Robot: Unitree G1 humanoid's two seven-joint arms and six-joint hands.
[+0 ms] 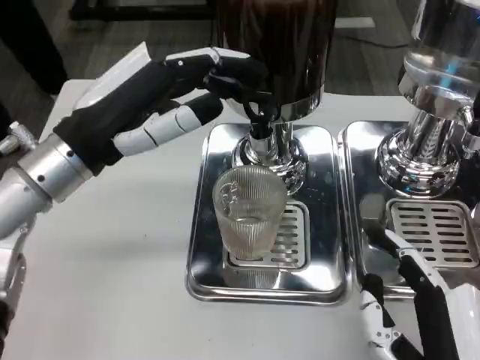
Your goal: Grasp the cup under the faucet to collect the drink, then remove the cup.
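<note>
Your clear ribbed cup (250, 212) stands upright at frame centre on the steel tray (210, 225), under the faucet (260, 120). Your left hand (176, 94) fingers the faucet lever; your right hand (401, 300), lower right, grasps nothing.

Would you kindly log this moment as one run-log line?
left hand: fingers on faucet | cup: upright on tray under faucet, unheld | right hand: low, away from cup

A clear, vertically ribbed glass cup (250, 212) is showing faint grey tints at the centre. The polished silver metal drip tray (206, 217) is gleaming mirror-bright beneath it, its grille (291, 236) striped with dark slots. At ten o'clock, the black-and-white left hand (176, 101) is contrasting with the dark brown drink dispenser (281, 45). The table (112, 270) is showing plain white.
</note>
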